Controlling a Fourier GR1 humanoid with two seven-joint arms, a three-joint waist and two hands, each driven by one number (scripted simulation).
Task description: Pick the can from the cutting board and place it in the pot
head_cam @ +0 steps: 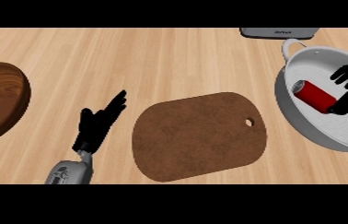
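The red can [316, 95] lies on its side inside the grey pot [293, 109] at the right edge. My right hand [340, 74] is mostly cut off by that edge. Its fingers stand spread just above the can and its thumb [338, 109] sits at the can's lower end, so they bracket the can without curling round it. The brown cutting board [198, 136] lies bare in the middle of the counter. My left hand [97, 124] rests open at the lower left, fingers straight and pointing up and to the right, just left of the board.
A dark wooden bowl [10, 98] sits at the left edge. A grey appliance [279, 32] stands at the back right, just behind the pot's handle [291, 47]. Bare wooden counter lies between the bowl and the board.
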